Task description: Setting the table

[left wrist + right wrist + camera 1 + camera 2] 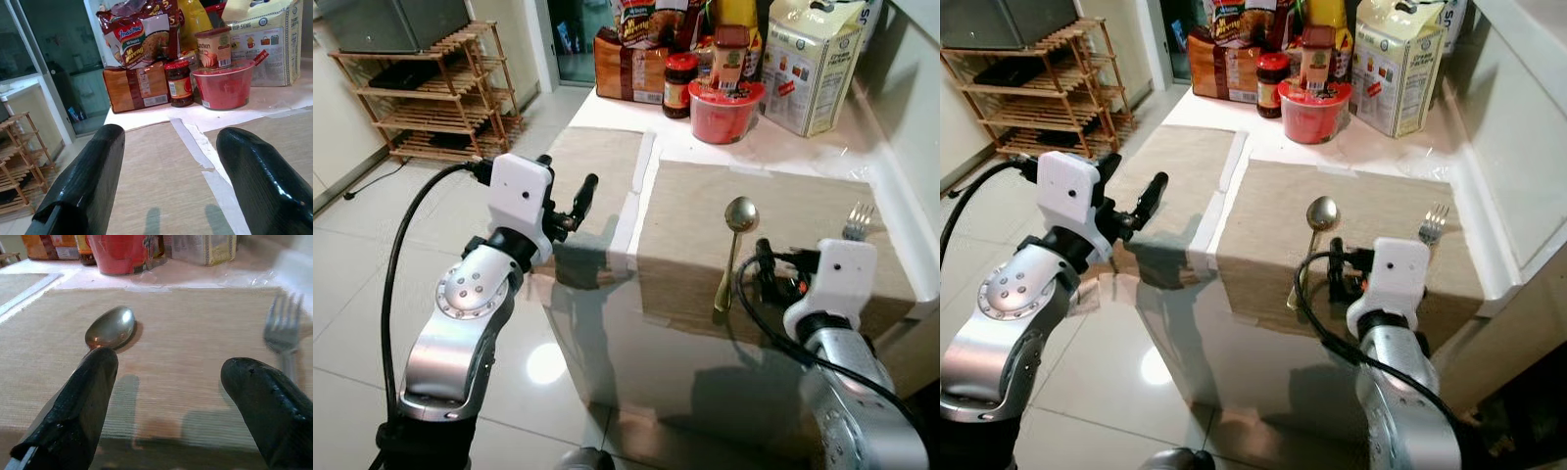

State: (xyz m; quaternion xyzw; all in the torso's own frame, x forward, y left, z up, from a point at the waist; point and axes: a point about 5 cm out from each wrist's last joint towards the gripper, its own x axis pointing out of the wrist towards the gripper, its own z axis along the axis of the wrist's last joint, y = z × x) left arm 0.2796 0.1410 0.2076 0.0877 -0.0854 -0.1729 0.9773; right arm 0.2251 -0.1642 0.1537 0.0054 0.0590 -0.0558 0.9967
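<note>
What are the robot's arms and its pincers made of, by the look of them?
Each arm is shiny silver metal with a round bolted joint, a white boxy wrist block and a black cable looping along it. The left gripper and right gripper each have two long, glossy black fingers with rounded tips.

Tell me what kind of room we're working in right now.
Likely a home kitchen or dining corner: a white counter laid with woven placemats holding a spoon and fork, packaged food such as instant noodles and a jar at the back, tiled floor beside it.
</note>
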